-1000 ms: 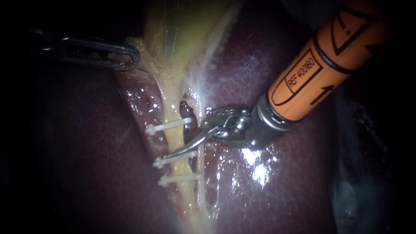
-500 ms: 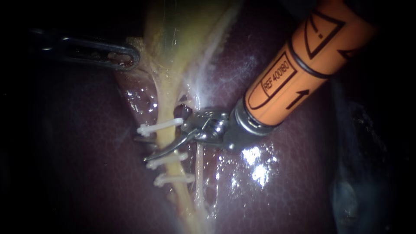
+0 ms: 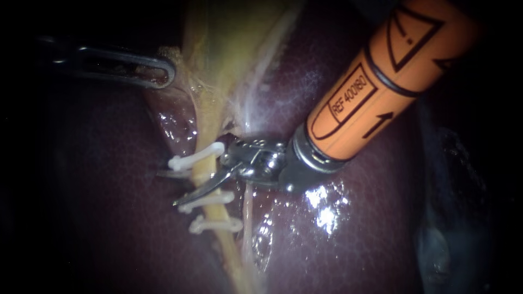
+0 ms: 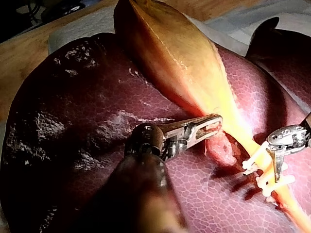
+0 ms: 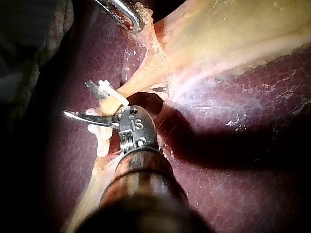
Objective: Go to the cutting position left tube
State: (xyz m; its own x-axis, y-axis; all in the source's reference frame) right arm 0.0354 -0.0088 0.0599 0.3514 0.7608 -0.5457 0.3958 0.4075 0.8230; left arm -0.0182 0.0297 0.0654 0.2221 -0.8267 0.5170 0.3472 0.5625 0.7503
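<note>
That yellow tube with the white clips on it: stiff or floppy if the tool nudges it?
Probably floppy: the tube bends along the liver rather than running straight. Likely slippery, since the surface around it glistens. It seems thin beside the right instrument, so perhaps easily torn.

The endoscope's light pools at the middle and the edges sink to near black, so the left instrument (image 3: 163, 73) lies half in gloom. Wet glare glints on the liver (image 3: 321, 209) beside the right instrument (image 3: 168, 189). The left wrist view is bright, with sheen on the gallbladder (image 4: 180, 53). The right wrist view is dimmer, and a deep shadow crosses the liver beside the shaft.
</note>
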